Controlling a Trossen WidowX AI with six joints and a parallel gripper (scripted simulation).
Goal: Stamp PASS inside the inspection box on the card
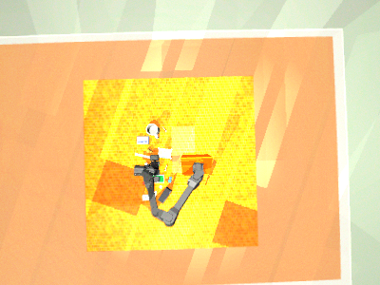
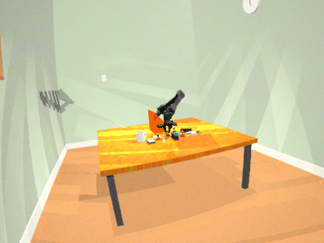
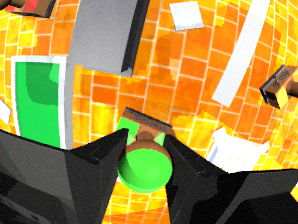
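Note:
A stamp with a round green knob (image 3: 145, 171) and a brown block stands between my fingers in the wrist view; raised letters along its block edge are too blurred to read surely. My gripper (image 3: 146, 137) (image 2: 168, 132) is shut on this stamp, one finger on each side of its neck, low over the bench. The green ink pad (image 3: 41, 112) (image 1: 161, 179) lies open in its white frame, left of the stamp in the wrist view. The white card (image 3: 240, 149) (image 1: 164, 153) lies to the right, partly hidden by the right finger; its inspection box is not clearly visible.
A dark grey slab (image 3: 102, 37) (image 1: 165, 195) lies beyond the pad. A second stamp (image 3: 275, 90) lies right, a red one (image 3: 31, 7) top left. A white strip (image 3: 242, 52) and white square (image 3: 186, 16) lie beyond. A mug (image 1: 152, 129) (image 2: 140, 137) and orange upright panel (image 2: 153, 121) stand nearby.

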